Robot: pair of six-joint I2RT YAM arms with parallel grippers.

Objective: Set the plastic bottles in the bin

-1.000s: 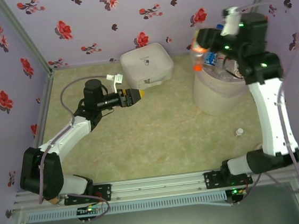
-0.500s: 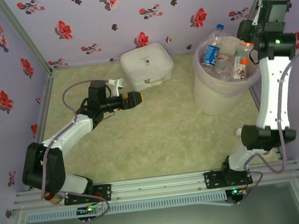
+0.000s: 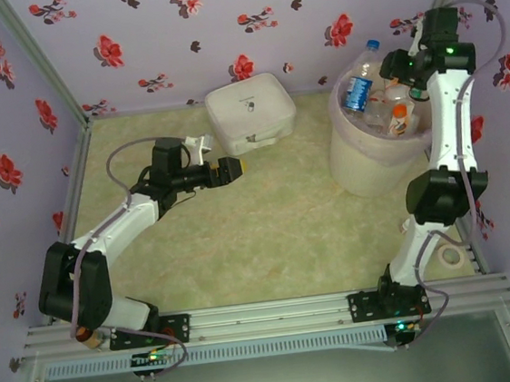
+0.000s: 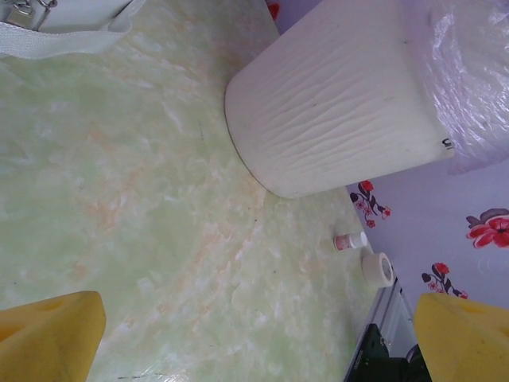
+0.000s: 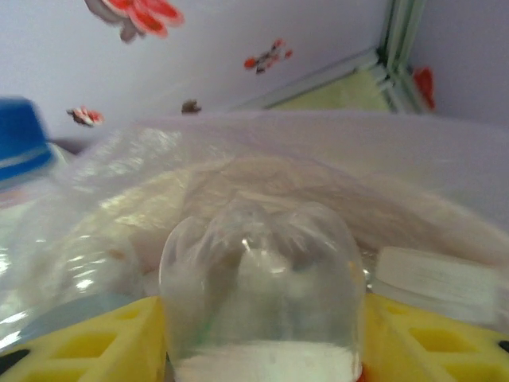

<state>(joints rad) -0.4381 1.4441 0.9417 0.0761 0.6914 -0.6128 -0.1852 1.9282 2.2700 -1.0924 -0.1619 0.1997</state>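
Mid-table, the left gripper [image 3: 237,165] hangs empty, its yellow fingers spread wide, pointing across the green table [image 3: 269,235] toward the bin [image 3: 362,166]. Its wrist camera looks along the bare surface to the bin's ribbed white wall, with a small vial [image 4: 350,240] and a tape roll [image 4: 377,268] lying just beyond it, near the table's right edge.

At the far right, the right arm stretches up and over the bin's bag-lined rim. The right gripper [image 5: 266,342] is opening around a clear bottle [image 5: 262,270], a finger on each side, the bottle's base toward the lens and its cap pointing down into the bin. A blue-labelled bottle [image 3: 357,89] and others already lie inside. A white box [image 3: 248,109] sits against the far wall, well apart from the action.

The step in hand appears to be the drop. The bottle is over the opening, so the next move calls only for the fingers to part fully and the arm to lift clear without snagging the bag. The task looks close to its end.
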